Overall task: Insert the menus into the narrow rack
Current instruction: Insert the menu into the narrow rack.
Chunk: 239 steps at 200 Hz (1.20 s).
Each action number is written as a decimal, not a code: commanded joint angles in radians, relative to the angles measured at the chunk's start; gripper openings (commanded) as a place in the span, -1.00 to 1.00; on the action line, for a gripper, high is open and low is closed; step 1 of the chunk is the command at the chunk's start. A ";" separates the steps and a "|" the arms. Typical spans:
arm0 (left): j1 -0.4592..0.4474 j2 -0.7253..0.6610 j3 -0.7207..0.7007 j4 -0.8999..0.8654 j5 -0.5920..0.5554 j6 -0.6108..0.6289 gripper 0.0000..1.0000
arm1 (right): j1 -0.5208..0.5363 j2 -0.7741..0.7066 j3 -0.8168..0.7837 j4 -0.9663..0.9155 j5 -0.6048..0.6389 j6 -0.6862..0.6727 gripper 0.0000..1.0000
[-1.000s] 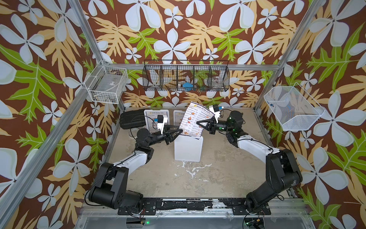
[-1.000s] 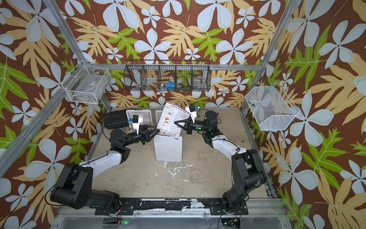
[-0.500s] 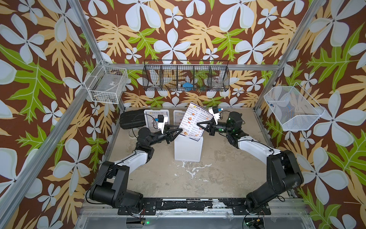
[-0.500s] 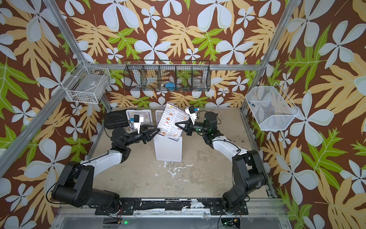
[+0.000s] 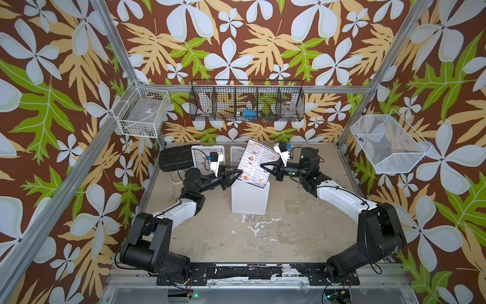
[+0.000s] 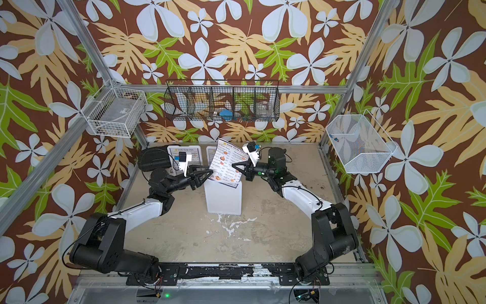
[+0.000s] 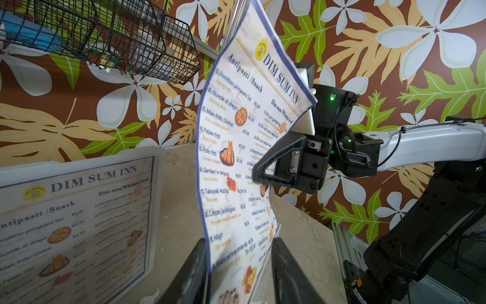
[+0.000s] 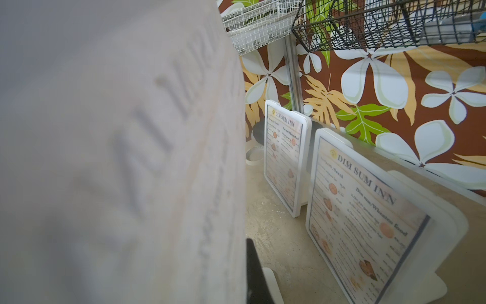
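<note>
Above the white rack (image 5: 249, 196), a glossy blue-bordered menu (image 5: 256, 163) bows upright, right fingers (image 7: 278, 160) clamped on it, left fingers (image 7: 189, 276) apart.

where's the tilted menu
In a top view the glossy white menu stands mid-table, lower edge at the white box rack's top, between left gripper and right gripper.

Obscured areas
The held menu (image 8: 105, 158) is blurred across the right wrist view; its lower end is cropped in the left wrist view. The far wire basket (image 5: 247, 105) contents are indistinct.
</note>
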 commanded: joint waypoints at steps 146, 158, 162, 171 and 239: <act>-0.023 -0.035 -0.077 0.044 -0.011 0.022 -0.72 | 0.001 0.012 -0.074 0.352 -0.089 0.240 -0.81; -0.023 -0.041 -0.080 0.043 -0.014 0.022 -0.71 | 0.001 0.012 -0.068 0.333 -0.096 0.223 -0.91; -0.022 -0.043 -0.081 0.041 -0.016 0.023 -0.69 | 0.001 0.012 -0.066 0.324 -0.096 0.217 -0.94; -0.024 -0.049 -0.081 0.031 -0.024 0.029 -0.64 | 0.001 0.009 -0.065 0.305 -0.096 0.201 -1.00; -0.024 -0.094 -0.042 -0.069 -0.074 0.075 -0.09 | 0.031 0.001 -0.016 0.069 -0.042 0.001 -1.00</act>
